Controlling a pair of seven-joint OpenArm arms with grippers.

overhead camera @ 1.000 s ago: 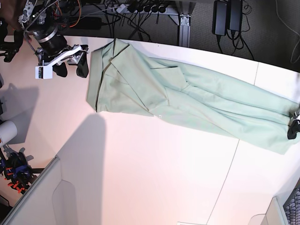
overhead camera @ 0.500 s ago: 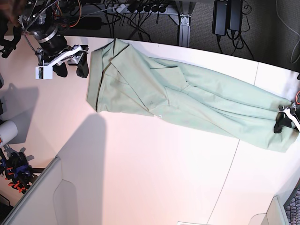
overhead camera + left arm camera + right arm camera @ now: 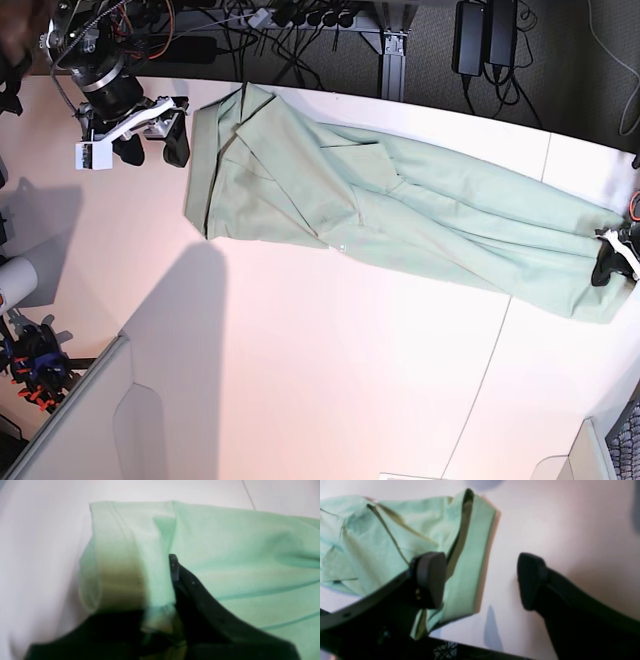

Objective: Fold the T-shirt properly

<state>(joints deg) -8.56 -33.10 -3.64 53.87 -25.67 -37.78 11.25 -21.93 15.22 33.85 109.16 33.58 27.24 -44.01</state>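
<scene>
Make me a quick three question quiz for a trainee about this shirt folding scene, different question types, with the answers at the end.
1. True or false: the right gripper stands open above the table, one finger over the T-shirt.
2. The left gripper is: A) pinching a fold of cloth at one end of the shirt; B) hovering clear of it; C) out of sight.
3. Fill in: the shirt lies stretched out as a long ____ strip.

Key: 1 true; 2 A; 3 green.
</scene>
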